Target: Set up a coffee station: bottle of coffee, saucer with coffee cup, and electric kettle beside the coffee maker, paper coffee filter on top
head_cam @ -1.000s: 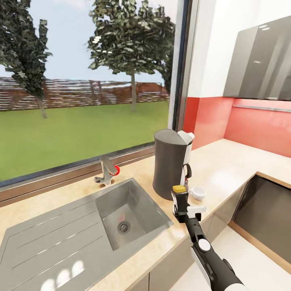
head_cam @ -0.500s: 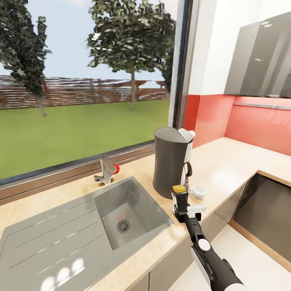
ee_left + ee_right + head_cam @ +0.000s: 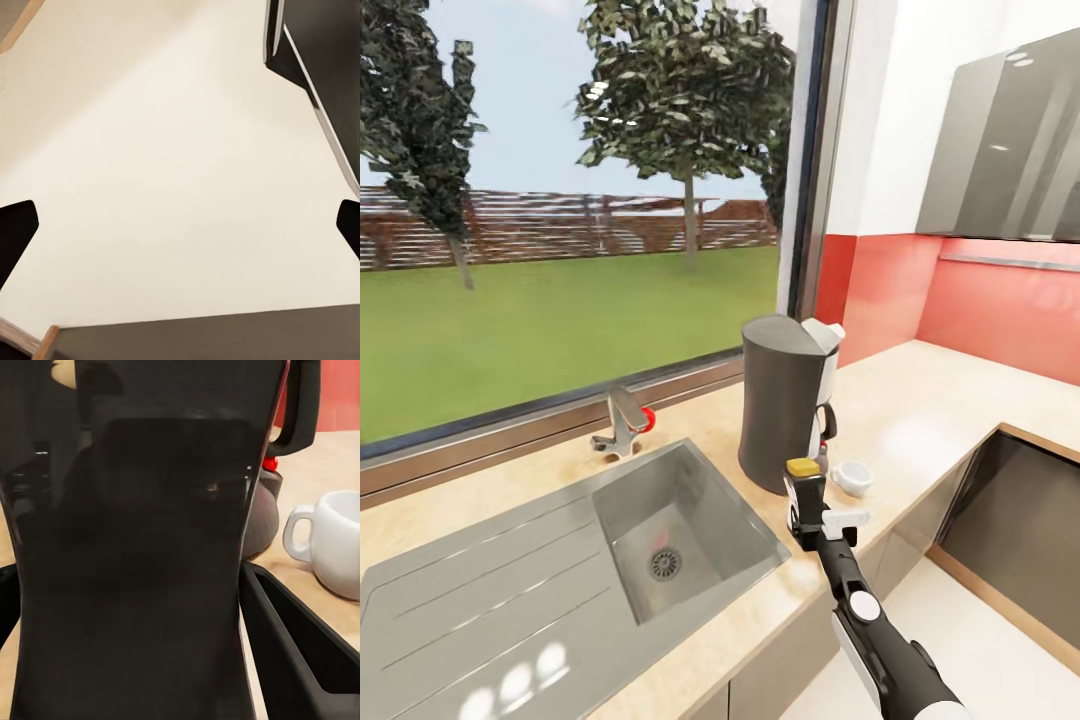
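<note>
Right gripper (image 3: 806, 490) is clamped on the bottle of coffee (image 3: 804, 468), carried upright over the front edge of the kitchen countertop (image 3: 920, 400), just ahead of the coffee maker (image 3: 785, 400) and beside the coffee cup (image 3: 851, 477); the left gripper's dark fingertips (image 3: 16, 229) stand wide apart above pale floor. Judging by this, the bottle-placing step is in hand, and the next move calls for lowering the jar onto bare worktop and letting go. Room is tight: sink (image 3: 680, 530) rim on one side, cup on the other, front edge underneath, with open counter toward the red-walled corner.
</note>
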Tool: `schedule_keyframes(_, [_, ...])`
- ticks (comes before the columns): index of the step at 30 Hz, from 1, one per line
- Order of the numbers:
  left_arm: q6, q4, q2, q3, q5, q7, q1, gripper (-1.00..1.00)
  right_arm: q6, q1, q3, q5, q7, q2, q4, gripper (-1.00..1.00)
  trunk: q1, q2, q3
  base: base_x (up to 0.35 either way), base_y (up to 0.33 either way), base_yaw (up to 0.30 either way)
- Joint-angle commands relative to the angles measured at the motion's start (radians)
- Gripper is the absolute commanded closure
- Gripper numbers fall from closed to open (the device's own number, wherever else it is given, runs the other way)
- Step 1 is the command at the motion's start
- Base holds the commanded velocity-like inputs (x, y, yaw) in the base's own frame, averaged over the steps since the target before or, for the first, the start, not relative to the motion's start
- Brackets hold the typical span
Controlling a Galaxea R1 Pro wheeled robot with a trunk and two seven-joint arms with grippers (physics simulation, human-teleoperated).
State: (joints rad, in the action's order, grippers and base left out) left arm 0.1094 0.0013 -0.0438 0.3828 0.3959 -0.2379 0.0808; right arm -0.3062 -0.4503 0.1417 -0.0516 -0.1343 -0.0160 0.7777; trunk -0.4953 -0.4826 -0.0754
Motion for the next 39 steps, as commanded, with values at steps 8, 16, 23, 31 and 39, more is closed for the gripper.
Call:
schedule_keyframes(8, [0.003,0.0,0.001,0.007,0.011,-0.002,0.0,-1.0,-0.002,-0.001,0.002,0.0,-0.008,0.0,-0.013,1.0,-0.001,-0.001,-0.002,0.021,0.0,0.0])
schedule_keyframes(16, [0.003,0.0,0.001,0.007,0.011,-0.001,0.0,-1.0,-0.002,-0.001,0.002,0.0,-0.008,0.0,-0.015,-1.0,-0.001,-0.001,-0.002,0.0,0.0,0.0])
schedule_keyframes(23, [0.004,0.0,0.001,0.007,0.011,-0.002,0.0,-1.0,-0.004,-0.001,0.001,0.001,-0.008,0.001,-0.015,-1.0,-0.001,-0.001,-0.002,0.0,0.0,0.0])
schedule_keyframes(31, [0.003,0.0,0.001,0.007,0.011,-0.003,0.0,-1.0,-0.004,-0.001,0.002,0.0,-0.008,0.001,-0.015,-1.0,-0.001,-0.001,-0.002,0.0,0.0,0.0])
schedule_keyframes(39, [0.003,0.0,0.001,0.007,0.011,-0.002,0.0,-1.0,-0.004,-0.001,0.002,0.0,-0.008,0.001,-0.015,-1.0,-0.001,-0.001,-0.002,0.0,0.0,0.0])
